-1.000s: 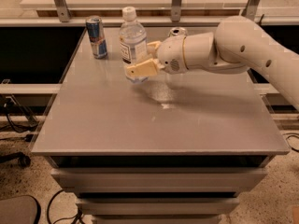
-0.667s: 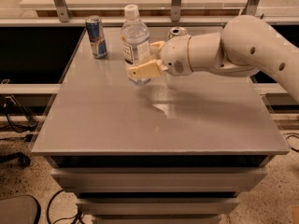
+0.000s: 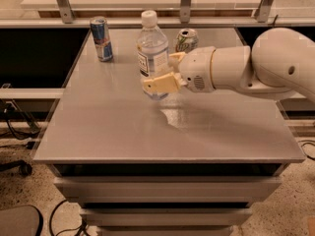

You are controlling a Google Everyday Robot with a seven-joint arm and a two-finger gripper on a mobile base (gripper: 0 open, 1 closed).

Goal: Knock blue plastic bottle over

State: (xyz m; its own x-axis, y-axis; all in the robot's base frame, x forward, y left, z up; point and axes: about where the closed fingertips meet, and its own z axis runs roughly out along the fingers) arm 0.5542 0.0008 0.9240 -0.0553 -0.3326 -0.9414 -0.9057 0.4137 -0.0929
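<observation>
The blue plastic bottle (image 3: 151, 50), clear with a white cap and a white-and-blue label, is held upright in my gripper above the back middle of the grey table (image 3: 113, 132). My gripper (image 3: 166, 72) reaches in from the right at the bottle's lower half. Its cream fingers are closed around the bottle: the near finger (image 3: 158, 84) lies across the front of the bottle's lower part, and the far finger (image 3: 176, 58) sits just right of the label. The bottle's base is partly hidden behind the near finger.
A slim blue-silver can (image 3: 101, 38) stands at the table's back left. A green-white soda can (image 3: 186, 38) stands behind the gripper, back of centre. My white arm (image 3: 261, 70) spans the table's right side. Metal rails run behind the table.
The gripper and the bottle have shifted a little to the right and nearer the front. The bottle is still held in the air. The cans have not moved.
</observation>
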